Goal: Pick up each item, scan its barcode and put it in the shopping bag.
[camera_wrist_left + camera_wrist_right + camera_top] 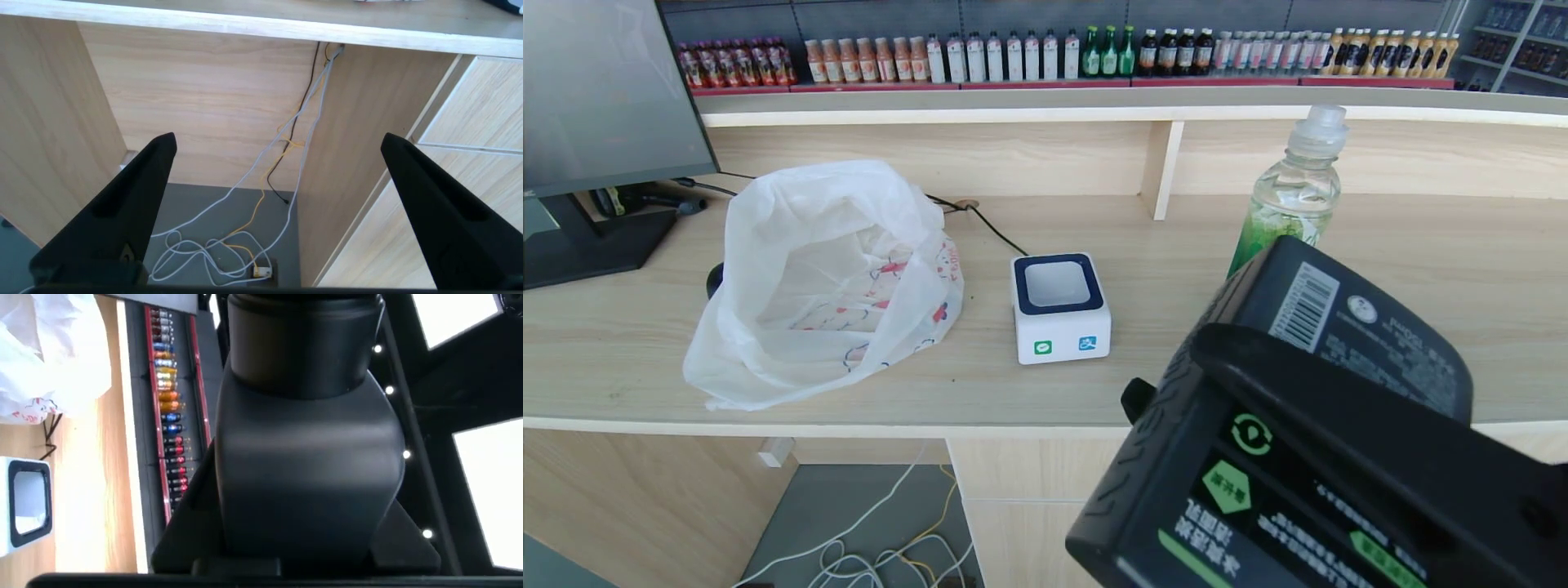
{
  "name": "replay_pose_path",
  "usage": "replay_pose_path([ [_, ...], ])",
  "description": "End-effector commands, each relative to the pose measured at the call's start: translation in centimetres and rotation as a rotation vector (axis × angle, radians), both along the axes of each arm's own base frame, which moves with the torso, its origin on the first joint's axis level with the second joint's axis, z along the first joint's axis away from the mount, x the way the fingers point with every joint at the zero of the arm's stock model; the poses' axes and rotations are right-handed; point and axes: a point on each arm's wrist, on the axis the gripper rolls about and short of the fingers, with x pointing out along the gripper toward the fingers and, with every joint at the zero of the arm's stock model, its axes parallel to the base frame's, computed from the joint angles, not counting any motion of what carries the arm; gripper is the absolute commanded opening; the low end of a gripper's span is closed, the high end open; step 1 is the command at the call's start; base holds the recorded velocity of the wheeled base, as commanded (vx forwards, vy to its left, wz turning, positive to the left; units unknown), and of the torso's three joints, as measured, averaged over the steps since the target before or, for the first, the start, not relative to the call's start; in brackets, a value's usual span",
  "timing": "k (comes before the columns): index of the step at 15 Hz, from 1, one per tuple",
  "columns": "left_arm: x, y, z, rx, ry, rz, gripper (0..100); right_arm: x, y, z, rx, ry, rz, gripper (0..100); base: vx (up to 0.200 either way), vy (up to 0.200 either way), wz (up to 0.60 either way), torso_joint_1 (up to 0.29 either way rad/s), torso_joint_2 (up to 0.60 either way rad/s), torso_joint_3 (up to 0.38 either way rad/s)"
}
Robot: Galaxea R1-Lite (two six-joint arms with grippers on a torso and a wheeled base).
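Item 1: shopping bag (825,286), white, mouth open, left of centre on the table (621,343).
Item 2: scanner (1060,306), white cube, centre frame, just right of the bag.
Item 3: bottle (1294,188), upright, upper right, its base hidden behind my right arm (1323,425).
Left tool (278,139): jaws wide apart, in front of the table edge.
Right tool: jaws partly closed, holding a black item.

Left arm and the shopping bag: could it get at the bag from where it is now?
Probably not directly. The left gripper, open, sits in front of the counter edge, facing cables underneath. The shopping bag lies on top of the counter, so the arm would likely have to move forward first.
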Motion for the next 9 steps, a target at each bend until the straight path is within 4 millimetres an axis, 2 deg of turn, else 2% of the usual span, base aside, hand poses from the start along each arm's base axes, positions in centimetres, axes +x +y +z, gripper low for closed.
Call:
replay_pose_path([
  [1,0.0,0.0,0.0,0.000,0.000,0.000,100,-0.1,-0.2,-0.1,0.020,0.045,0.026,0,0.000,0.000,0.00,0.000,0.00,0.000],
  [4,0.0,0.0,0.0,0.000,-0.002,0.002,100,0.2,-0.4,-0.4,0.064,0.146,0.071,0,0.000,0.000,0.00,0.000,0.00,0.000],
  [8,0.0,0.0,0.0,0.000,0.000,0.000,100,0.5,-0.6,-1.2,0.252,0.489,0.144,0,0.000,0.000,0.00,0.000,0.00,0.000],
  [9,0.0,0.0,0.0,0.000,0.000,0.000,100,0.6,-0.3,-2.1,0.290,0.603,0.168,0,0.000,0.000,0.00,0.000,0.00,0.000],
])
